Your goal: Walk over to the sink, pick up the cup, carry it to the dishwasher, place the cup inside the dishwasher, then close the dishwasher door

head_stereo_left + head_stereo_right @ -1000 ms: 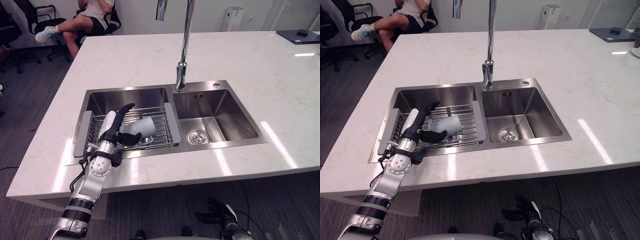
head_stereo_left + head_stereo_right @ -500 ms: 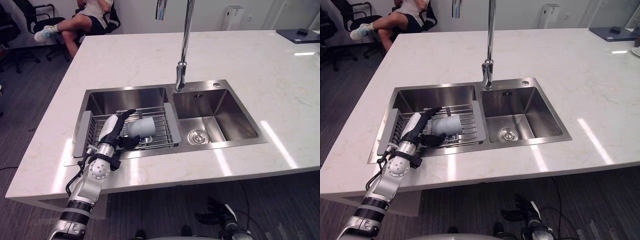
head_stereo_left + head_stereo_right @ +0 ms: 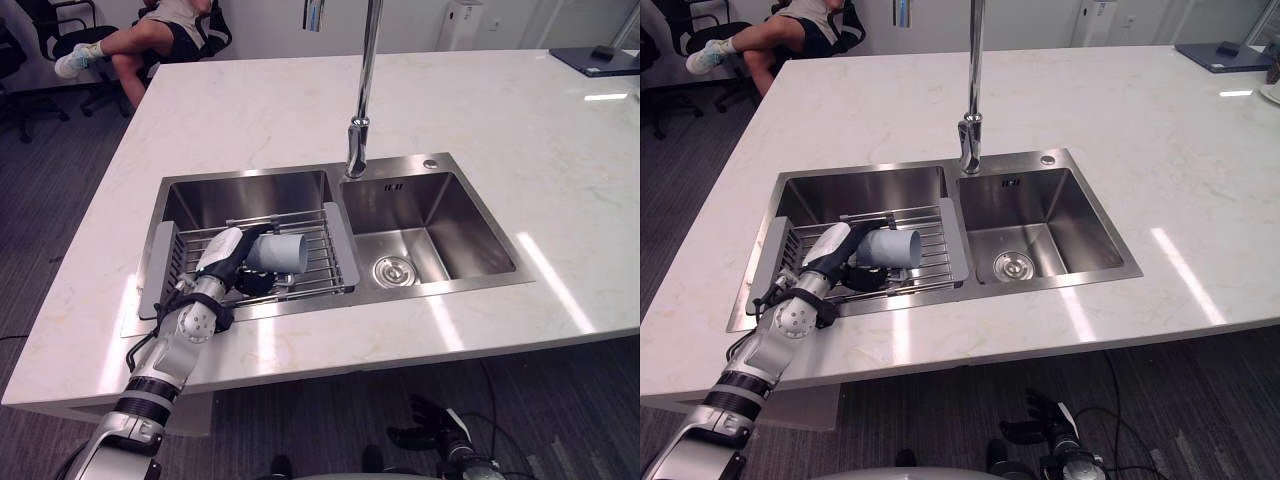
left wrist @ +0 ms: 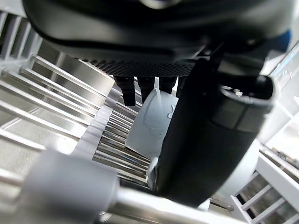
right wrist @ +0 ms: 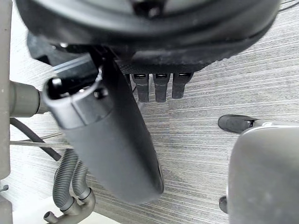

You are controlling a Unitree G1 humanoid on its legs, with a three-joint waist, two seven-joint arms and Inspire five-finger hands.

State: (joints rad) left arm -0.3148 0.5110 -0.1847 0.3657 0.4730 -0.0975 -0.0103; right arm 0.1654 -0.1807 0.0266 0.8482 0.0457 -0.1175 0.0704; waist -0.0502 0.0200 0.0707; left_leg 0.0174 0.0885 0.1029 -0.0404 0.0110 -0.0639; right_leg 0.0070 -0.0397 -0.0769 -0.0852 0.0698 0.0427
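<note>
A pale grey cup (image 3: pixel 283 253) lies on its side on the wire rack (image 3: pixel 322 262) across the left basin of the steel sink (image 3: pixel 440 215), its mouth toward the right. My left hand (image 3: pixel 222 262) reaches over the counter's front edge and is open around the cup's closed end, the dark fingers stretched along its far side and the dark thumb on its near side. In the left wrist view the cup (image 4: pixel 152 122) shows just past the fingers, with the thumb (image 4: pixel 205 140) beside it. My right hand (image 3: pixel 432 420) hangs low below the counter with relaxed fingers (image 5: pixel 156 88), holding nothing.
A tall chrome faucet (image 3: pixel 362 90) rises behind the divider between the basins. The right basin has a drain (image 3: pixel 395 270). White marble counter (image 3: pixel 520 130) surrounds the sink. A person sits on a chair (image 3: pixel 150 30) at the far left. A dark flat object (image 3: pixel 600 58) lies at the far right.
My left hand, already beside the cup's closed end a second ago, has come down, its fingers still open. The camera has shifted slightly.
</note>
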